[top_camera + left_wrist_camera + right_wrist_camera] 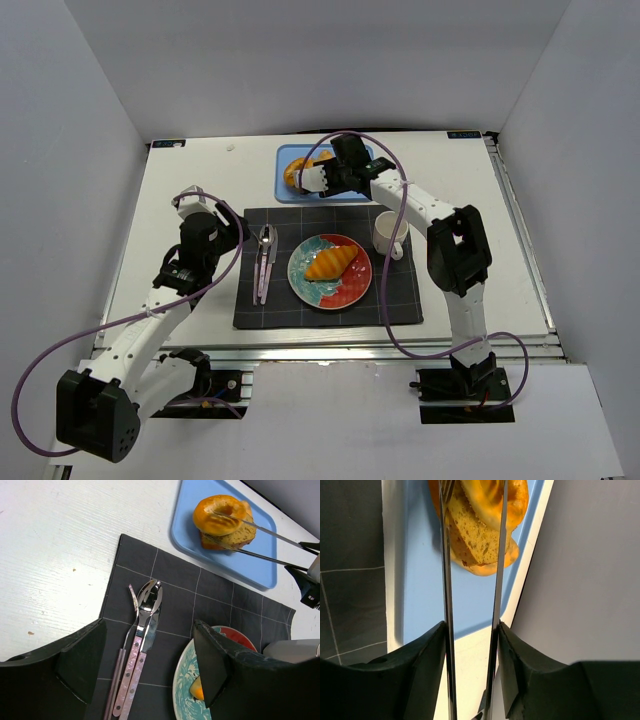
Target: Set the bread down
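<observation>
Right gripper (471, 630) first: its fingers (420, 660) were drawn in narrow, pressing from both sides on a pair of metal tongs (445, 580) that ran out straight ahead between them. And there at the tong tips, well forward of those fingers, sat the bread (480, 535). It was a glossy orange ring bun stacked on a slice with a coarse tan crumb, one blade on either side of it. It was lying on the blue tray (420, 580), not lifted clear as far as could be seen.

Over to the left gripper (150, 665): fingers (82, 660) spread wide, nothing between them. Directly below that gap lay a fork (134, 600), spoon (150, 592) and knife (152, 625) with pink handles, side by side on the dark checked placemat (175, 580). Just inside the right-hand finger was the rim of a teal-and-red plate (182, 680), which carried a croissant (330, 263). Beyond the left fingertips and off to the right, the bread (222, 520) showed again on the tray (190, 535).

A white mug (390, 233) stood beside the plate. Small tags at the table's (200, 170) far corners were too small to read.
</observation>
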`<action>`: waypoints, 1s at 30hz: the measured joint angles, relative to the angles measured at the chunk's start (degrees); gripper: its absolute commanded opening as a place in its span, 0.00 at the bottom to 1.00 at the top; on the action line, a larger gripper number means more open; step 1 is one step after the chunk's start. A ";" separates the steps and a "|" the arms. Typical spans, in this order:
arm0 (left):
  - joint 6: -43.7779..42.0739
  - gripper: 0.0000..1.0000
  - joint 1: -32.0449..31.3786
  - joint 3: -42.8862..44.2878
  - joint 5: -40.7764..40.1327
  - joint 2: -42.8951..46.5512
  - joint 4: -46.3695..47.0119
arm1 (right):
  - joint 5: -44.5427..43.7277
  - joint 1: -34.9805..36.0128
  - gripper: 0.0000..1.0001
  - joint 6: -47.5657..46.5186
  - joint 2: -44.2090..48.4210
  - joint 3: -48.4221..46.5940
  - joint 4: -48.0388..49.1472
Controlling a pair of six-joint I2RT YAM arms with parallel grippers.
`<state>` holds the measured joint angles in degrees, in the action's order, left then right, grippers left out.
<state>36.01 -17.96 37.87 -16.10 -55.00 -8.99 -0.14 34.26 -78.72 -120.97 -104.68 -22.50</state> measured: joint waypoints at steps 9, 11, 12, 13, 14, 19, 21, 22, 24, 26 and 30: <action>0.00 0.80 0.00 0.00 -0.02 -0.04 0.04 | -0.59 0.00 0.16 0.31 0.00 -0.15 -0.76; 0.00 0.80 0.00 0.00 -0.02 -0.04 0.02 | 0.46 0.00 0.13 0.76 0.15 -0.15 -1.22; 0.00 0.80 0.00 0.00 -0.04 -0.04 0.02 | 1.14 0.00 0.13 1.16 0.37 -0.15 -1.53; 0.00 0.80 0.00 0.00 -0.07 -0.04 0.00 | 1.97 0.00 0.12 1.68 0.72 -0.15 -1.84; 0.00 0.80 0.00 0.00 -0.09 -0.04 0.00 | 2.75 -0.02 0.12 2.19 1.46 -0.15 -2.38; -0.02 0.80 0.00 0.00 -0.61 -0.04 -0.04 | 8.39 -0.04 0.11 4.44 11.39 4.92 -4.59; 0.00 0.80 0.00 0.00 -0.74 -0.04 -0.04 | 10.88 -0.04 0.11 4.76 18.43 9.57 -5.16; 0.00 0.80 0.00 0.00 -0.83 -0.04 -0.04 | 12.33 -0.04 0.11 4.83 22.05 11.91 -5.64; 0.00 0.80 0.00 0.00 -0.83 -0.04 -0.02 | 15.02 -0.04 0.11 4.81 29.35 16.81 -7.19; 0.00 0.80 0.00 0.00 -0.83 -0.04 -0.04 | 17.53 -0.04 0.11 4.81 35.30 21.11 -9.79; 0.00 0.80 0.00 0.00 -0.83 -0.04 -0.02 | 20.61 0.04 0.12 5.14 44.52 30.40 -15.78</action>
<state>36.01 -17.96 37.87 -16.93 -55.05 -9.02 20.47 34.30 -73.58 -76.44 -74.28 -38.28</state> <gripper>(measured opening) 0.795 0.307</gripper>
